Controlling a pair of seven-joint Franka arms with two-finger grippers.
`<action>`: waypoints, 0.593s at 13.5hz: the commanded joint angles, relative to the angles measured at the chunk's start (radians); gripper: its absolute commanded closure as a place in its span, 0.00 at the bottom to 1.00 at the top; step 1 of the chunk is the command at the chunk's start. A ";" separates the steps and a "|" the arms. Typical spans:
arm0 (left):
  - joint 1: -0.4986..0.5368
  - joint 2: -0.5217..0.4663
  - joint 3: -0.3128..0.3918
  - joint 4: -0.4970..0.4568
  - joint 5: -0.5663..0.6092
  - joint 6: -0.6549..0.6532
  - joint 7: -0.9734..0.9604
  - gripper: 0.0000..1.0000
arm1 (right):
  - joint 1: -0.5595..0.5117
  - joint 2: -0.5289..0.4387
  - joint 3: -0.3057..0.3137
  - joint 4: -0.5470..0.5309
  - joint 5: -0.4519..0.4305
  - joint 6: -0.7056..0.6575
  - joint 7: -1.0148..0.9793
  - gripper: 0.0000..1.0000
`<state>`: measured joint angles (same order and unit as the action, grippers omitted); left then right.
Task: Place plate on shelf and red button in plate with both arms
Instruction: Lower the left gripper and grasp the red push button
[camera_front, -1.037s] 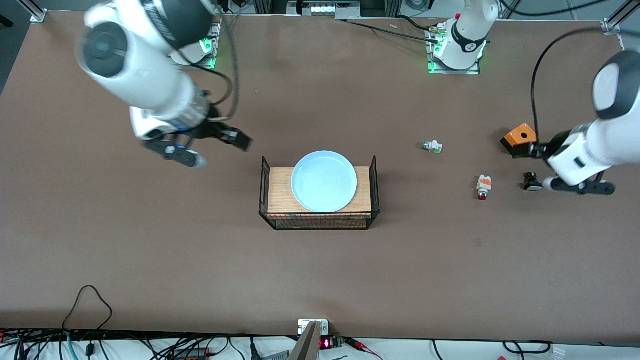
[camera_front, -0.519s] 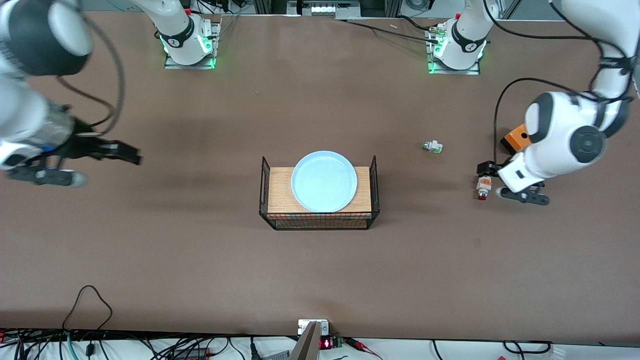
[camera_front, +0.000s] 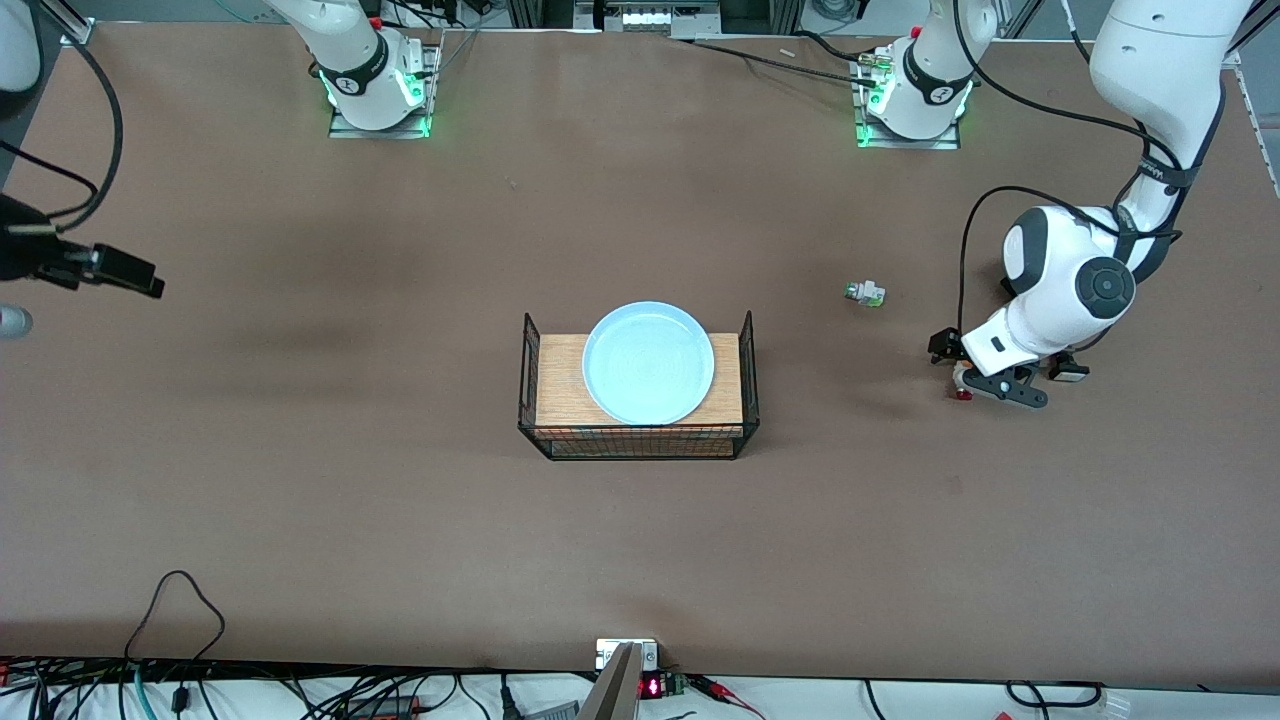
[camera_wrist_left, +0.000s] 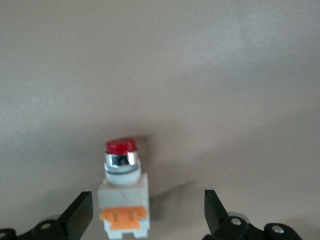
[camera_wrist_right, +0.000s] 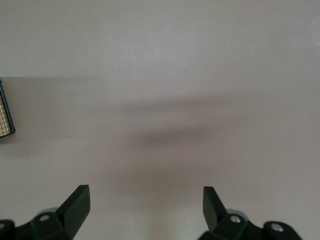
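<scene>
around the red button (camera_wrist_left: 122, 192): bare counter (camera_front: 400, 520) on both sides, left claw (camera_wrist_left: 145, 212) fingers fit either side
plate (camera_front: 648, 362): wire basket (camera_front: 636, 440) walls flank it, open from above

Pale-blue plate (camera_front: 648, 362); red-tipped white-orange red button (camera_wrist_left: 122, 192); brown table (camera_front: 400, 520).
</scene>
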<state>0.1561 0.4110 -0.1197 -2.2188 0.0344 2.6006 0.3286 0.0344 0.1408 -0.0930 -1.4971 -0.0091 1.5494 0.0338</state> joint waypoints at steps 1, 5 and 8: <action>0.011 0.011 -0.001 0.011 -0.002 0.024 0.055 0.03 | -0.002 -0.099 0.015 -0.153 -0.023 0.090 -0.023 0.00; 0.022 0.040 -0.001 0.013 -0.001 0.053 0.075 0.57 | -0.007 -0.133 0.012 -0.167 -0.011 0.054 -0.095 0.00; 0.020 0.000 -0.011 0.022 -0.001 -0.005 0.067 0.76 | -0.007 -0.138 0.012 -0.157 -0.011 0.032 -0.041 0.00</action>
<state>0.1725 0.4406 -0.1200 -2.2139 0.0344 2.6418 0.3780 0.0341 0.0256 -0.0884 -1.6409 -0.0146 1.5911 -0.0299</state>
